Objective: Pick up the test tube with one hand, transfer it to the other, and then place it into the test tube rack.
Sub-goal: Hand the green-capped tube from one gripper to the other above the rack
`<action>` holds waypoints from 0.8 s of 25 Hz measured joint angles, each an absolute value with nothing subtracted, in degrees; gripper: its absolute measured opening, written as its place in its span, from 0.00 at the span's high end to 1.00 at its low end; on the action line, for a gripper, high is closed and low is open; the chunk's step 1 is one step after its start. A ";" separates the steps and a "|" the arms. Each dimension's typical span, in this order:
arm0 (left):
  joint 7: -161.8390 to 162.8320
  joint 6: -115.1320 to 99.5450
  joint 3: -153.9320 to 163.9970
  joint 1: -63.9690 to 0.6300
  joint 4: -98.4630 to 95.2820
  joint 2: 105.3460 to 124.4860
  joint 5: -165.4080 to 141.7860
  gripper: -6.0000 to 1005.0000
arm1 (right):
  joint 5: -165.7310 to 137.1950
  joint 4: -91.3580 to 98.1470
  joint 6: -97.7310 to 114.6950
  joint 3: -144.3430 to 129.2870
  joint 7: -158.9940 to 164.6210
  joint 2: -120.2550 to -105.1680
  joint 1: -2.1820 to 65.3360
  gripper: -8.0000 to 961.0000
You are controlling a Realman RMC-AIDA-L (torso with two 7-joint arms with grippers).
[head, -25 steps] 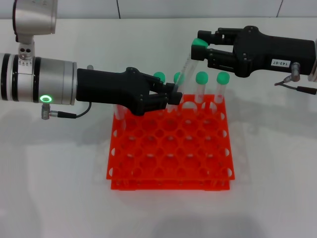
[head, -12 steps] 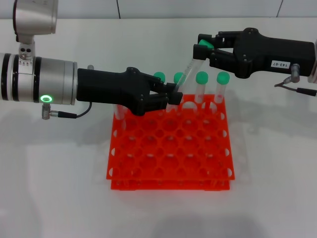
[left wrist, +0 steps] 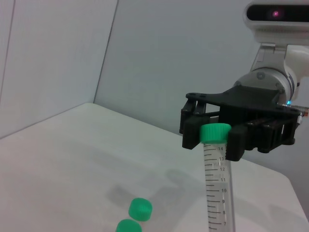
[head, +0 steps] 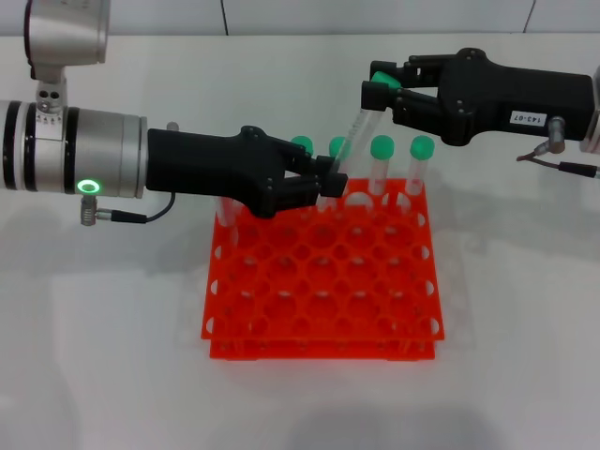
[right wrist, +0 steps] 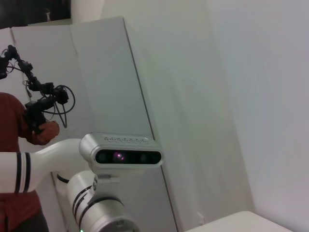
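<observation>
Pinching test tube (head: 349,142) at both ends: left tool (head: 330,184) low, right tool (head: 377,94) on cap, above rack (head: 323,281) back edge.

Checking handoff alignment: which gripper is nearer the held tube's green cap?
Right. The right gripper has its fingers around the green cap of the test tube; the left gripper grips the tube's lower end, over the test tube rack.

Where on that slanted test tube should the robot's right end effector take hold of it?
Probably at the green cap end. The test tube leans up toward the right end effector, whose fingers already sit at either side of the cap, while the left end effector grips the lower shaft above the test tube rack. Coming in from the right, above the rack, avoids the standing tubes.
</observation>
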State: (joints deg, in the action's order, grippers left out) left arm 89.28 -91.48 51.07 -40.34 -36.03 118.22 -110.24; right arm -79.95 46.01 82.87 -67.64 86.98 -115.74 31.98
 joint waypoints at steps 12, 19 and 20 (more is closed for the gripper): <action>89.58 -91.54 51.34 -40.30 -36.05 119.10 -109.96 0.69 | -80.02 46.47 84.02 -68.48 87.09 -115.84 32.00 0.71; 90.48 -91.73 53.88 -40.11 -36.12 119.09 -109.88 0.69 | -79.47 46.50 84.35 -68.84 87.10 -115.89 31.85 0.71; 90.66 -91.74 54.09 -39.97 -36.11 119.09 -110.03 0.69 | -79.18 46.50 84.36 -69.07 87.10 -115.90 31.81 0.71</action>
State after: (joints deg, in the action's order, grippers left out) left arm 90.66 -91.74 54.09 -39.97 -36.11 119.09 -110.03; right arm -79.18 46.50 84.36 -69.07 87.10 -115.90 31.81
